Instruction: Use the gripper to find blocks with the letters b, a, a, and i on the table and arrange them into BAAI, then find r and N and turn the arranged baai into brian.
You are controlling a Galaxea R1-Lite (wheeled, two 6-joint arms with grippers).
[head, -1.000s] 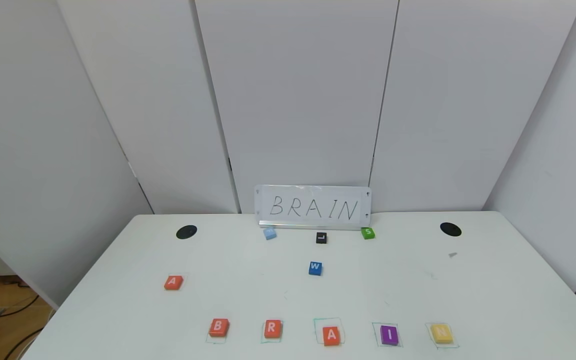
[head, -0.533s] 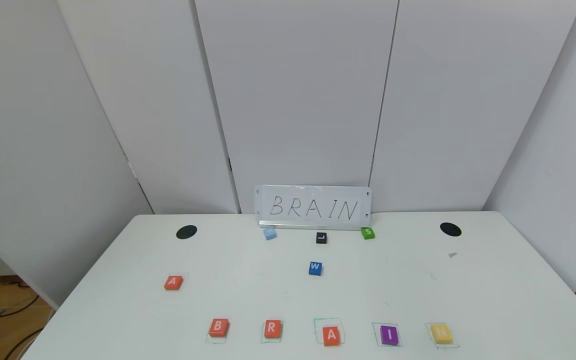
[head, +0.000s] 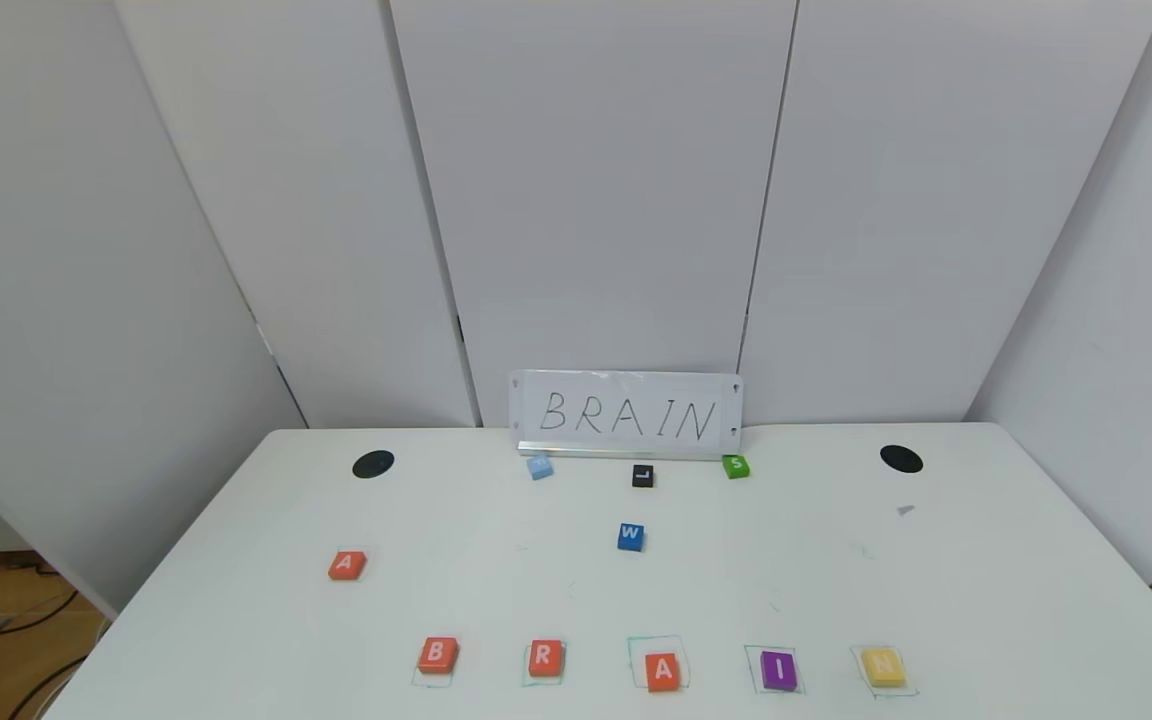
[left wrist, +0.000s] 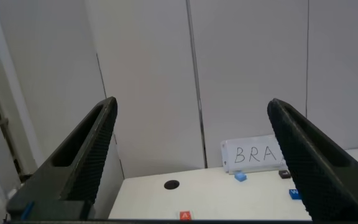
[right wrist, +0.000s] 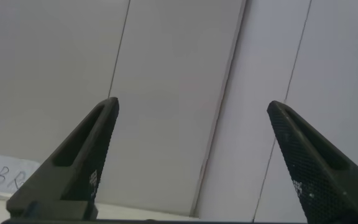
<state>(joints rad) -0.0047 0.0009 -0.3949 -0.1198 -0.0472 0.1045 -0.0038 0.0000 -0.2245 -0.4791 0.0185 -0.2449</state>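
Note:
On the white table [head: 986, 600], a front row of blocks in green squares reads, from the left: orange-red B [head: 437, 655], orange-red R [head: 545, 658], orange-red A [head: 663, 671], purple I [head: 779, 669], yellow N [head: 883, 666]. A second orange-red A [head: 347, 565] lies apart at the left; it also shows in the left wrist view [left wrist: 184, 215]. Neither arm shows in the head view. My left gripper [left wrist: 191, 109] is open and empty, held off the table's left front. My right gripper [right wrist: 192, 107] is open and empty, facing the wall panels.
A sign reading BRAIN [head: 626, 415] leans against the back wall. Before it lie a pale blue block [head: 539, 466], a black L block [head: 643, 476] and a green S block [head: 736, 466]; a blue W block [head: 631, 536] lies nearer. Black holes [head: 373, 464] [head: 901, 459] mark the far corners.

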